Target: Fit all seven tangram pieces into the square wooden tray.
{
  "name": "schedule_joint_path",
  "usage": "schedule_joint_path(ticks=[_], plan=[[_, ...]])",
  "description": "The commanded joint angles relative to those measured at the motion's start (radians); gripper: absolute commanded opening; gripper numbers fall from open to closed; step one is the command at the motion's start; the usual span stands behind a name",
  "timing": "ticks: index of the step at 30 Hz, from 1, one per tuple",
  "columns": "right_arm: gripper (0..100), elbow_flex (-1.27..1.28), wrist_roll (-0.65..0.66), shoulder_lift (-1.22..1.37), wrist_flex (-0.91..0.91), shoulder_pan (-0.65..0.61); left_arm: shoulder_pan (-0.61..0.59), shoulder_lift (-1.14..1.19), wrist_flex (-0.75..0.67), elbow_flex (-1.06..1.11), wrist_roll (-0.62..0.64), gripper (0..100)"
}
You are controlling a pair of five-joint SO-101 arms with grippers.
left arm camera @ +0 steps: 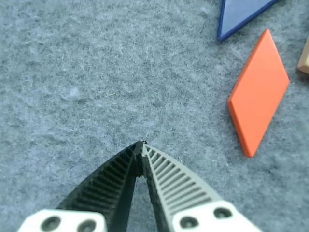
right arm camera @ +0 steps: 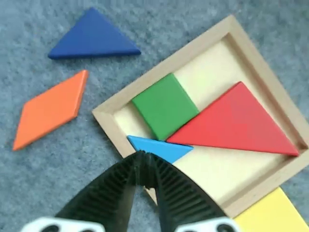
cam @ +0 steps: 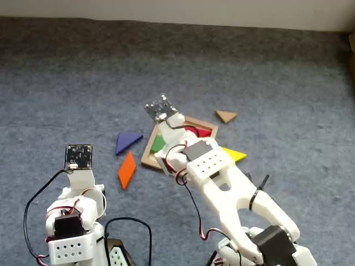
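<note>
while clenched right tool (right arm camera: 144,162) sits at light blue triangle (right arm camera: 161,147) inside tray (right arm camera: 169,65), nudge slowly, flush under green square (right arm camera: 165,105), no lifting; left tool (left arm camera: 141,147) clenched empty near orange parallelogram (left arm camera: 258,92).

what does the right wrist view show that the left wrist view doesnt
Right wrist view adds: the inside of the wooden tray, holding a green square, a red triangle and a light blue triangle, a yellow piece beside it, and the shut right gripper. Left wrist view adds: the shut left gripper over bare carpet. Both: the dark blue triangle and the orange parallelogram on the carpet.
</note>
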Motion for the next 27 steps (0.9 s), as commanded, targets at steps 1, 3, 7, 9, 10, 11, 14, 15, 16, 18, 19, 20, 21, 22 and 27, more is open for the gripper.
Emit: schedule_joint_path(ticks=[1, 3, 7, 9, 10, 11, 14, 15, 16, 18, 19, 20, 21, 22, 27], plan=[[0.5, 0.004, -0.011, -0.045, -0.012, 0.076, -0.008, -0.027, 0.005, 0.019, -0.003, 1], [0.5, 0.028, -0.011, -0.025, -0.012, 0.088, -0.008, -0.027, 0.005, 0.019, -0.003, 1], [0.5, 0.041, -0.011, 0.061, -0.013, 0.088, -0.008, -0.027, 0.005, 0.019, -0.003, 1], [0.5, 0.041, -0.011, 0.119, -0.013, 0.088, -0.008, -0.027, 0.005, 0.019, -0.003, 1], [0.5, 0.036, -0.011, 0.140, -0.018, 0.088, -0.008, -0.027, 0.005, 0.019, -0.003, 1], [0.5, 0.019, -0.011, 0.165, -0.018, 0.085, -0.008, -0.027, 0.005, 0.019, -0.003, 1], [0.5, -0.045, -0.011, 0.228, -0.016, 0.056, -0.008, -0.027, 0.005, 0.019, -0.003, 1], [0.5, -0.064, -0.011, 0.245, -0.016, 0.045, -0.008, -0.027, 0.005, 0.019, -0.003, 1], [0.5, -0.079, -0.011, 0.257, -0.016, 0.030, -0.008, -0.027, 0.005, 0.019, -0.003, 1], [0.5, -0.113, -0.011, 0.274, -0.016, 0.005, -0.008, -0.027, 0.005, 0.019, -0.003, 1], [0.5, -0.125, -0.011, 0.275, -0.015, -0.004, -0.008, -0.027, 0.005, 0.019, -0.003, 1], [0.5, -0.133, -0.012, 0.275, -0.015, -0.012, -0.008, -0.027, 0.005, 0.019, -0.003, 1], [0.5, -0.142, -0.012, 0.274, -0.013, -0.015, -0.008, -0.027, 0.005, 0.019, -0.003, 1], [0.5, -0.147, -0.012, 0.274, -0.013, -0.016, -0.008, -0.027, 0.005, 0.019, -0.003, 1], [0.5, -0.179, -0.012, 0.274, -0.016, -0.016, -0.008, -0.027, 0.005, 0.019, -0.003, 1]])
